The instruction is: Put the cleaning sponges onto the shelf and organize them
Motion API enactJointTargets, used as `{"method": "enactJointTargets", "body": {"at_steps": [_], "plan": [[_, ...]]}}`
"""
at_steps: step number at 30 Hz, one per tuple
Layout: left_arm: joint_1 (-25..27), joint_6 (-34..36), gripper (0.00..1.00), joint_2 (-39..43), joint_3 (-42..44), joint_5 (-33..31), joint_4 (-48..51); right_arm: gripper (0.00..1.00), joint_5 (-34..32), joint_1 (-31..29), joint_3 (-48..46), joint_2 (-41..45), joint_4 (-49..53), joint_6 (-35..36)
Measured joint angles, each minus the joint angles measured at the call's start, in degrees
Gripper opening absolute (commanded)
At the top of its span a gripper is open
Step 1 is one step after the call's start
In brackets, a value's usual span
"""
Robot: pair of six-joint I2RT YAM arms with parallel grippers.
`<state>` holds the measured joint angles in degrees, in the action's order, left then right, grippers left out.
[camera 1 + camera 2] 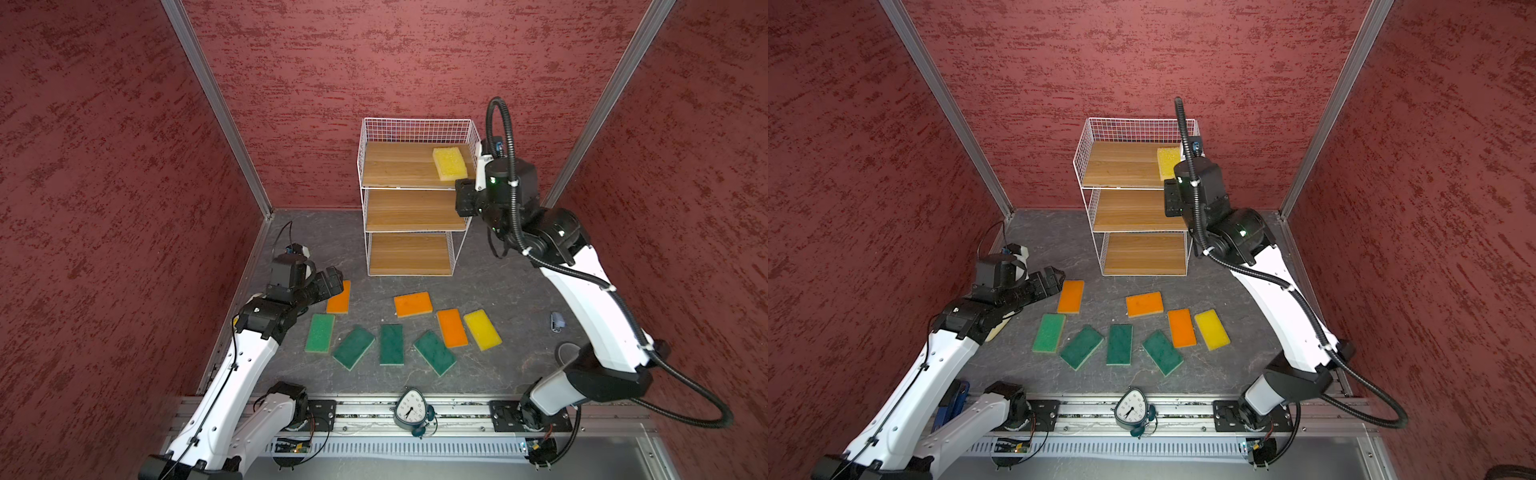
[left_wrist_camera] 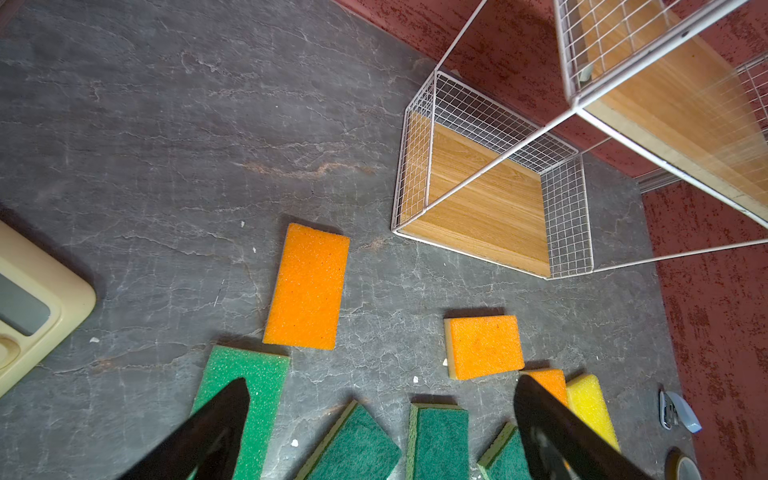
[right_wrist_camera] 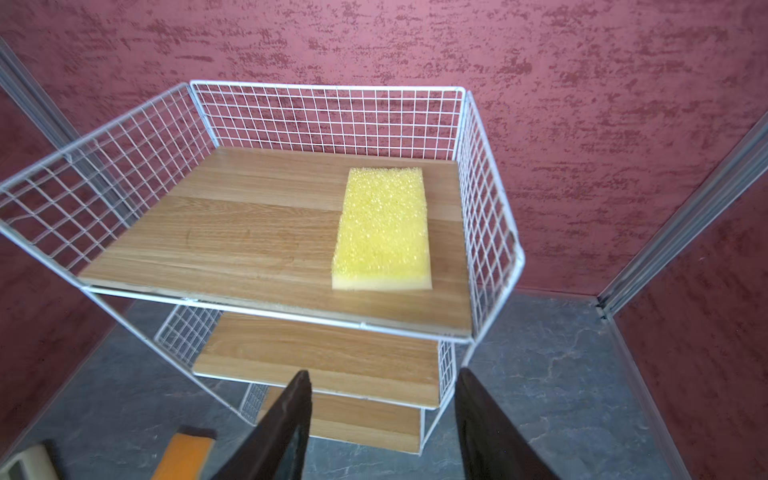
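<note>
1 sponge (image 1: 449, 163) atop shelf (image 1: 409, 210), right side; 8 sponges (image 1: 391, 344) on table (image 1: 507, 286) before shelf.

shelf (image 1: 411, 210) top board: one yellow sponge (image 1: 449, 163) | grey tabletop (image 1: 498, 291): shelf, eight loose sponges (image 1: 413, 304), cream calculator (image 2: 37, 291)

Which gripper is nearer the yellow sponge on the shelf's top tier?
Right. The right gripper sits just off the top board's front edge, close to the yellow sponge. The left gripper is low over the table, by an orange sponge, far from it.
</note>
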<state>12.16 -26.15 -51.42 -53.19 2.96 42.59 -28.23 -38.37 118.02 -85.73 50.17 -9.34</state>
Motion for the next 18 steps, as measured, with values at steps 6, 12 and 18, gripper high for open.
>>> {"method": "enactJointTargets", "body": {"at_steps": [6, 12, 18], "plan": [[0.00, -0.44, 1.00, -0.79, -0.07, 0.74, -0.07, 0.24, 4.33, 2.58, -4.76, 5.14, -3.80, 0.63], [0.00, -0.61, 1.00, -1.53, -0.63, 1.49, -0.17, 0.00, 12.66, 5.53, -3.50, 0.59, -5.14, 0.74], [0.00, -0.96, 1.00, -1.57, -0.90, 1.55, -0.24, 0.00, 18.67, 7.06, -2.19, -5.09, -4.90, 0.76]]}}
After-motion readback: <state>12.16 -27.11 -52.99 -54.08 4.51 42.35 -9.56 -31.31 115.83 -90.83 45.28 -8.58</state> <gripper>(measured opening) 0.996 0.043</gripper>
